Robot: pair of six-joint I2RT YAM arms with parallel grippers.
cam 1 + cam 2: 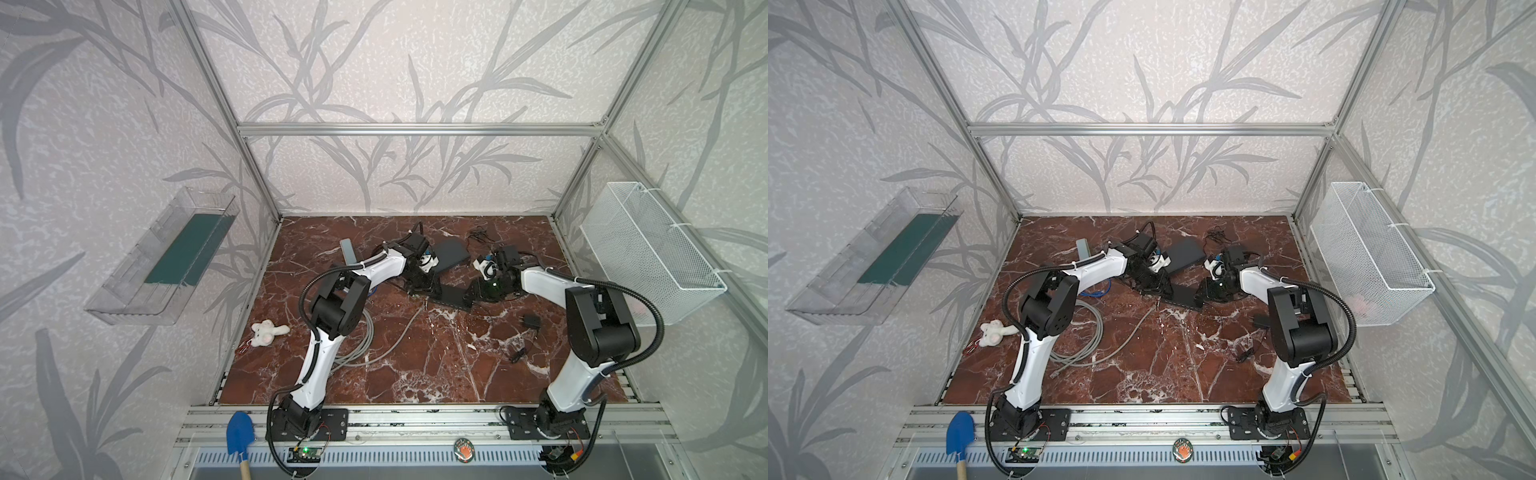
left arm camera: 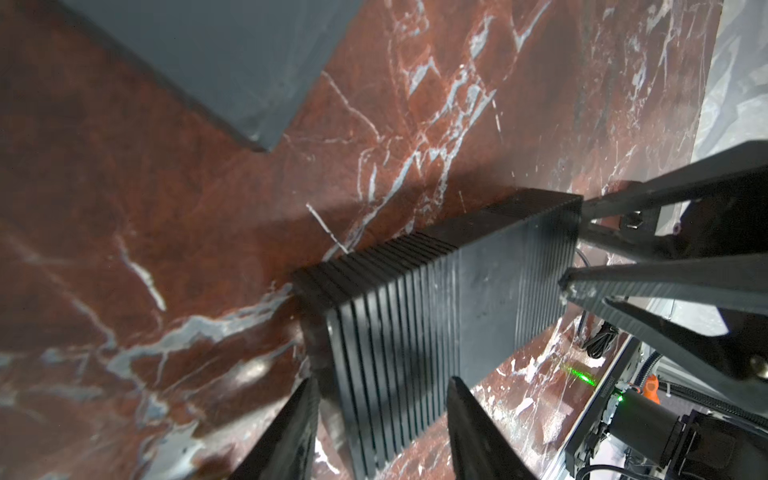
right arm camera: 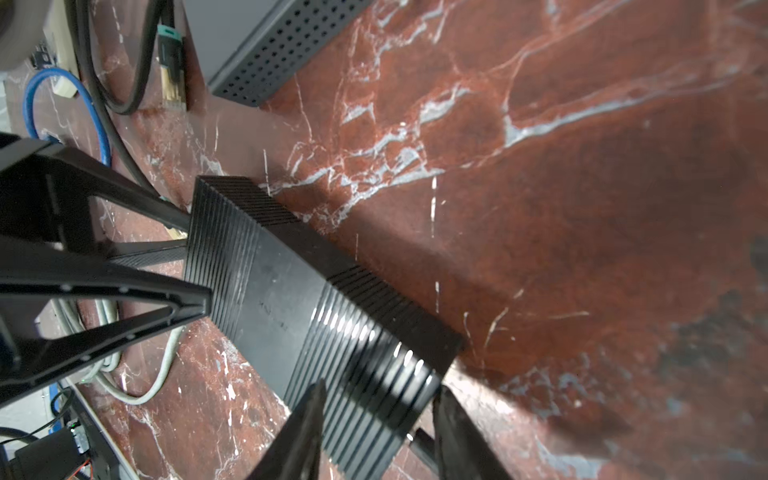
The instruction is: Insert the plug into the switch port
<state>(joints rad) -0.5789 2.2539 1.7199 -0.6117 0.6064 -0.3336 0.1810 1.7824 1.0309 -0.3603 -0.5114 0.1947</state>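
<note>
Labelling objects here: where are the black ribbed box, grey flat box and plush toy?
black ribbed box point(image 3: 289, 305): right wrist view, smooth top face.
grey flat box point(image 1: 452, 253): a top view, lid.
plush toy point(image 1: 267, 332): a top view, body.

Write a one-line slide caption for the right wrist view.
Right gripper straddles one end of the black ribbed switch on the red marble table; left gripper at the opposite end.

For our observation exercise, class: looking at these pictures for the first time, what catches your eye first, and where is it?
The left gripper and right gripper straddle opposite ends of a black ribbed switch in the middle of the red marble table. A white plush toy lies at the table's left edge, and a blue shovel pokes up below its front edge.
</note>
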